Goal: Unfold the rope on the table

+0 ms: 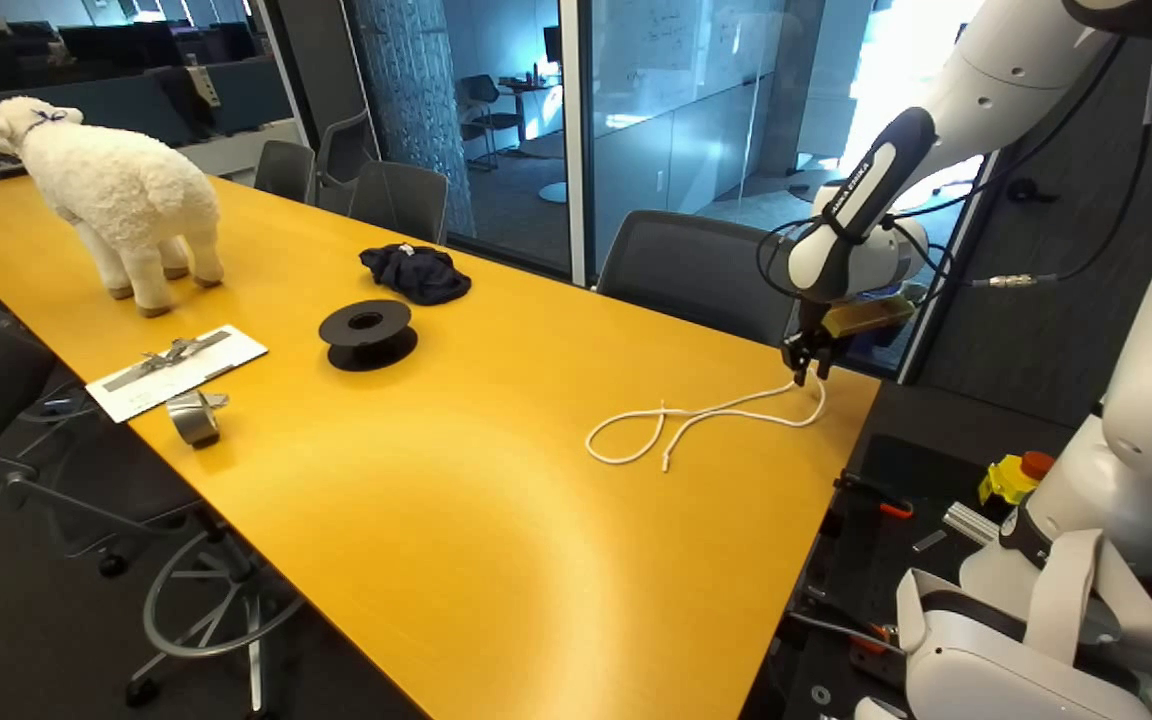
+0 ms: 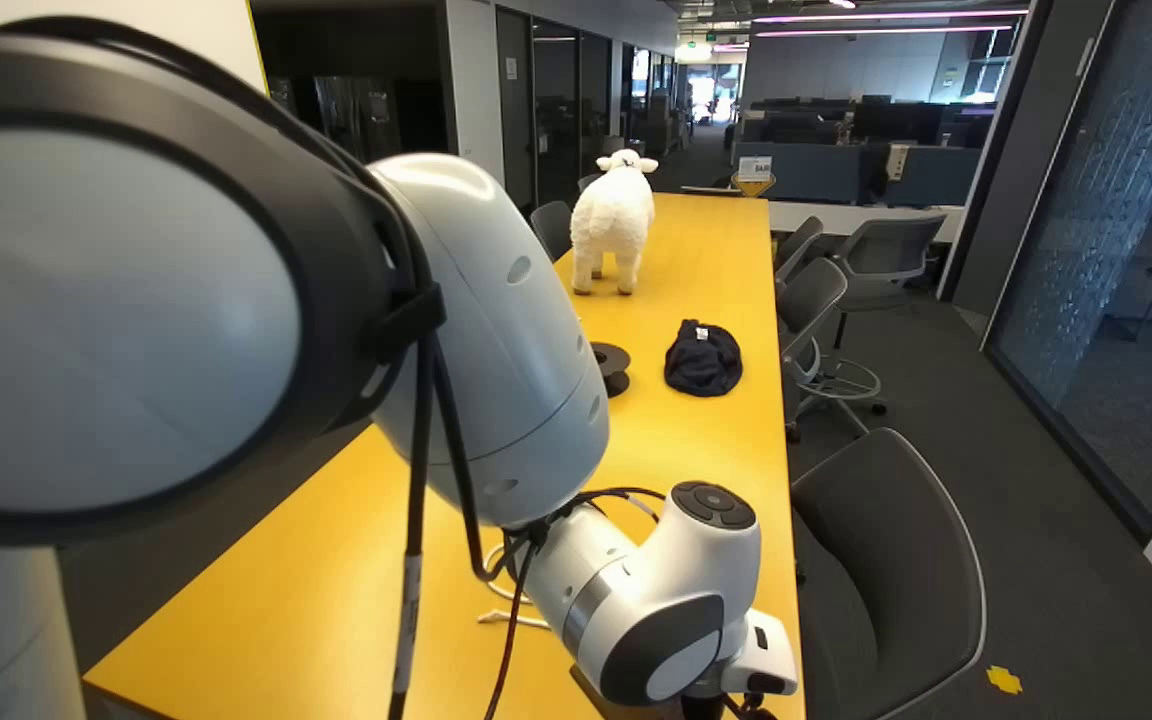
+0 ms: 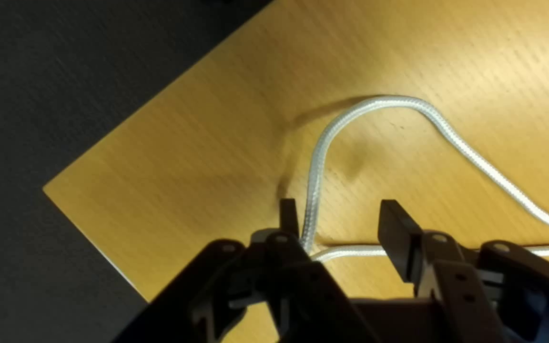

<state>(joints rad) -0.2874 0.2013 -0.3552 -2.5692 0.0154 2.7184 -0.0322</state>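
Note:
The thin white rope [image 1: 706, 411] lies on the glossy yellow-orange table [image 1: 496, 520] near its corner, with a loop at one side and strands crossing. In the wrist view the rope [image 3: 474, 157] bends in a curve ahead of the jaws and doubles back. My gripper [image 1: 812, 376] is low over the rope's bend at the table's end. In the wrist view the gripper [image 3: 339, 216] is open, with a strand between its fingers, close to the left finger; contact cannot be told. In an exterior view the arm hides most of the rope [image 2: 514, 619] and the fingers.
A black spool [image 1: 366, 335], a dark cap [image 1: 421, 274], a tape roll [image 1: 193, 418], a white strip with a grey object [image 1: 176, 372] and a plush sheep [image 1: 126, 190] stand farther along the table. A chair [image 1: 701, 270] stands at the table's edge near the gripper.

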